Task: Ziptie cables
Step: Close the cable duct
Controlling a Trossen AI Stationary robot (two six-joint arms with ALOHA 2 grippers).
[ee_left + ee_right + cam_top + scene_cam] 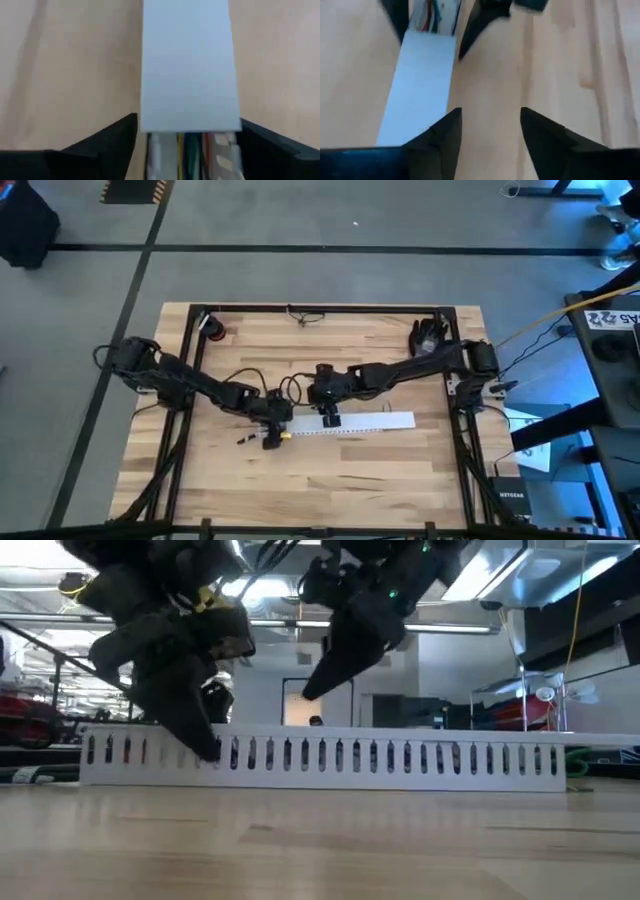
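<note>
**Wires in the duct, risk at the open end**

Wooden table (pixel 330 480): my left gripper (pixel 185 145) is spread astride the slotted white cable duct (pixel 350 423), cables (pixel 190 155) inside. My right gripper (pixel 487 135), spread, hovers beside it. A nudge could skew the duct, spilling wires.

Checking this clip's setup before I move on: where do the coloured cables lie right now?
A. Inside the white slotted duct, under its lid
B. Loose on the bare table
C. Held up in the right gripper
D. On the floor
A: the left wrist view shows the cables emerging from under the lid of the white slotted duct, between the left gripper's open fingers.
</note>
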